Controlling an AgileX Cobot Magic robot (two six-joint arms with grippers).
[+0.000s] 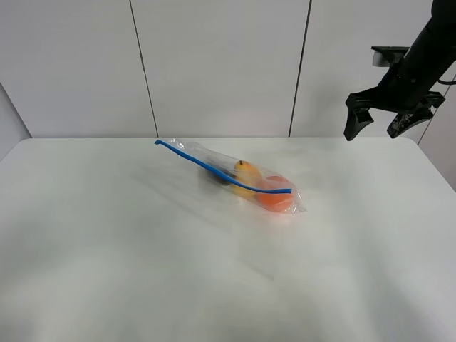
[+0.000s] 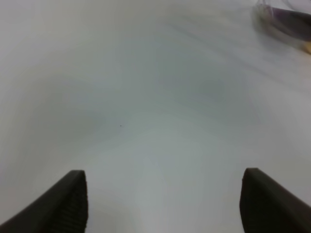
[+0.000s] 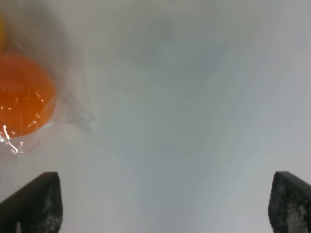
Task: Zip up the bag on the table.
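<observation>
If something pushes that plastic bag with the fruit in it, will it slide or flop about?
The bag is thin, crinkly film, so it would probably crumple. The round orange inside may roll and shift. On the smooth table it likely slides easily.

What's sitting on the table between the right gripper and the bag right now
Nothing. In the exterior high view, only bare white table lies between the raised, open right gripper and the bag. The right wrist view shows the same bare surface.
</observation>
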